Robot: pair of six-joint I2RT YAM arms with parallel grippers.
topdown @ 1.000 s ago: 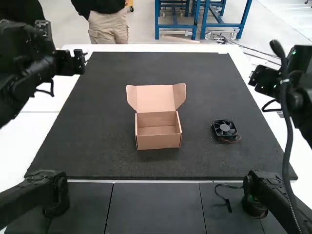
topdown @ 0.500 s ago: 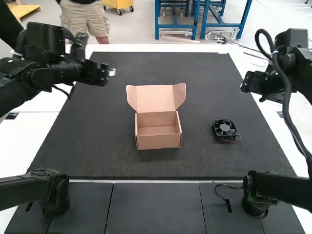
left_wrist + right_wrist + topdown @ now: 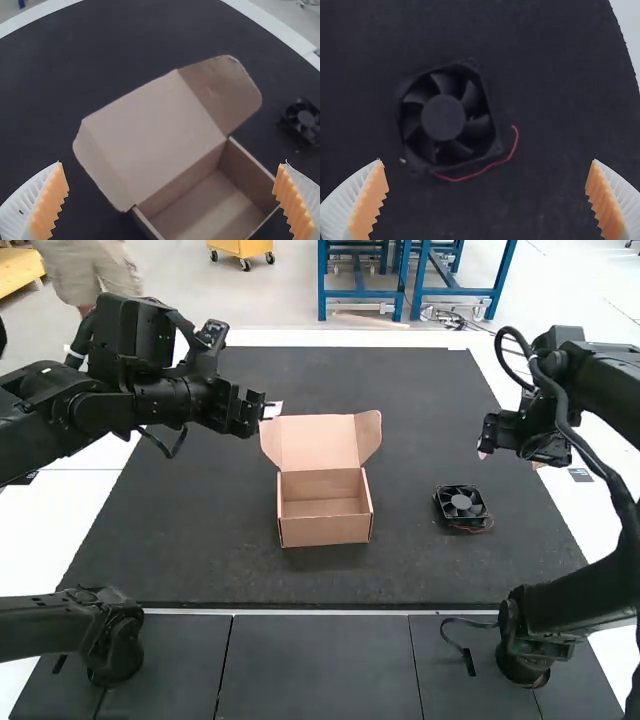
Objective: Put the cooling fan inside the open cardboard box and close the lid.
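The open cardboard box (image 3: 322,502) stands mid-mat with its lid (image 3: 318,442) upright at the back and nothing inside. The black cooling fan (image 3: 461,505) lies flat on the mat to the box's right, a thin red wire (image 3: 492,161) trailing from it. My left gripper (image 3: 262,410) hovers open just beyond the lid's left corner; from the left wrist the box (image 3: 215,200) and its lid (image 3: 155,135) lie below the ribbed fingers (image 3: 47,205). My right gripper (image 3: 487,442) hangs open above and slightly behind the fan (image 3: 447,125), which sits ahead of its orange pads (image 3: 367,200).
A black mat (image 3: 180,520) covers most of the white table (image 3: 40,510). Both arm bases stand at the near edge. Bare mat lies all around the box and the fan.
Both arms have swung in from the table's sides: the left gripper moved right to the lid's back left corner, the right gripper moved left and down over the fan. Box and fan stayed put.
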